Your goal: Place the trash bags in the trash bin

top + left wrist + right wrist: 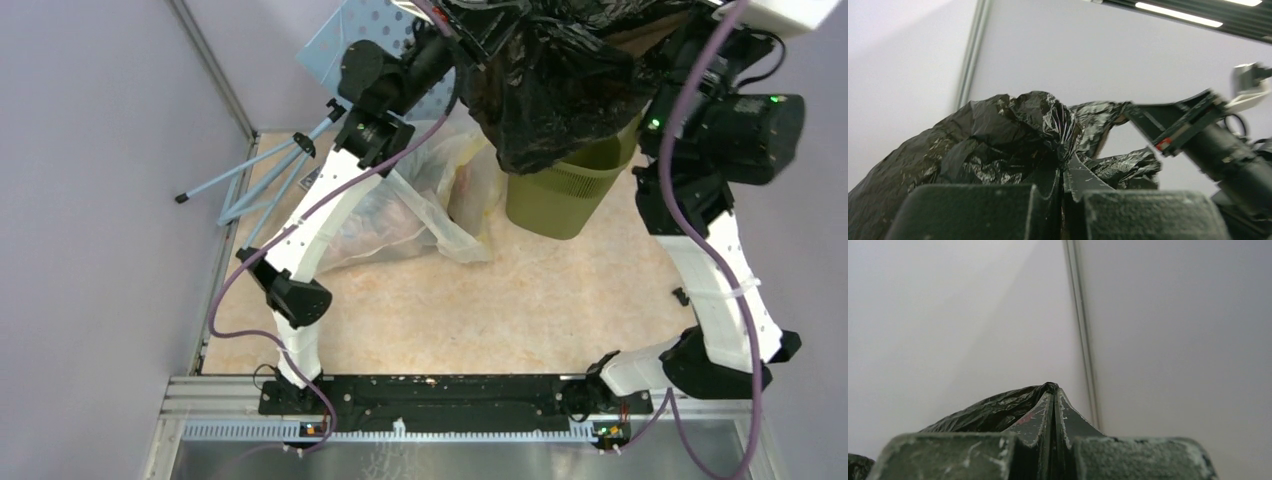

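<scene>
Two pinches hold the trash bag (555,95) aloft on the far side, left gripper (1064,171) and right gripper (1054,396) each clamped on its film, its span running left-to-right between them, sagging right over the trash bin (556,192) below.

Robotics lab: panel-walled test table (500,300)

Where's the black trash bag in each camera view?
Top external: black bag at top centre, hanging over the green bin.
Left wrist: black bag fills lower left and centre.
Right wrist: black bag at bottom left, pinched in the right claw.
Shared landmark: the right claw, also at right in the left wrist view.
</scene>
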`<state>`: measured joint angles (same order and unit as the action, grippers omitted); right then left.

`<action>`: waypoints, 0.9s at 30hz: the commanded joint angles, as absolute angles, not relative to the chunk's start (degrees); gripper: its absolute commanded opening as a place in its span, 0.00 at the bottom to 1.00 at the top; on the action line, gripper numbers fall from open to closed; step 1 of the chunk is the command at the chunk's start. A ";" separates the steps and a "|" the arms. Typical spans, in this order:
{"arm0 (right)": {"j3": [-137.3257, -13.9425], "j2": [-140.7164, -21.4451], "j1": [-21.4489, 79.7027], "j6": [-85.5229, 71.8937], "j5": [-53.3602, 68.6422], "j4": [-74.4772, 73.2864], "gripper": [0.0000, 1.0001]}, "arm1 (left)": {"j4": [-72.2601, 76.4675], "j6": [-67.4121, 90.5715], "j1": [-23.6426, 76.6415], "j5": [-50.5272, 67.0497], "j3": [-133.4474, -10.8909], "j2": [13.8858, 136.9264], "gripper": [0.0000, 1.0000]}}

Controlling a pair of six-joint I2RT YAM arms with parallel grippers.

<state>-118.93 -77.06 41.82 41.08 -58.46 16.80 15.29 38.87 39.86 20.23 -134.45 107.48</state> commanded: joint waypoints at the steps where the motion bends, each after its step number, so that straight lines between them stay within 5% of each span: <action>1: -120.85 -81.96 33.82 38.56 -56.34 16.52 0.00 | 21.81 34.43 39.92 17.26 -135.44 111.97 0.02; 15: -142.51 -97.45 11.78 18.29 -48.88 -1.77 0.00 | 30.30 28.54 39.71 12.49 -141.43 122.47 0.04; 27: -129.71 -91.98 4.39 5.62 -36.98 -4.28 0.00 | 38.90 32.06 38.96 8.96 -134.65 125.55 0.03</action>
<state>-135.24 -95.85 4.34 11.31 -43.64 -3.05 34.00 29.85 39.53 9.06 -138.32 123.68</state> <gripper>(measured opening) 0.003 0.033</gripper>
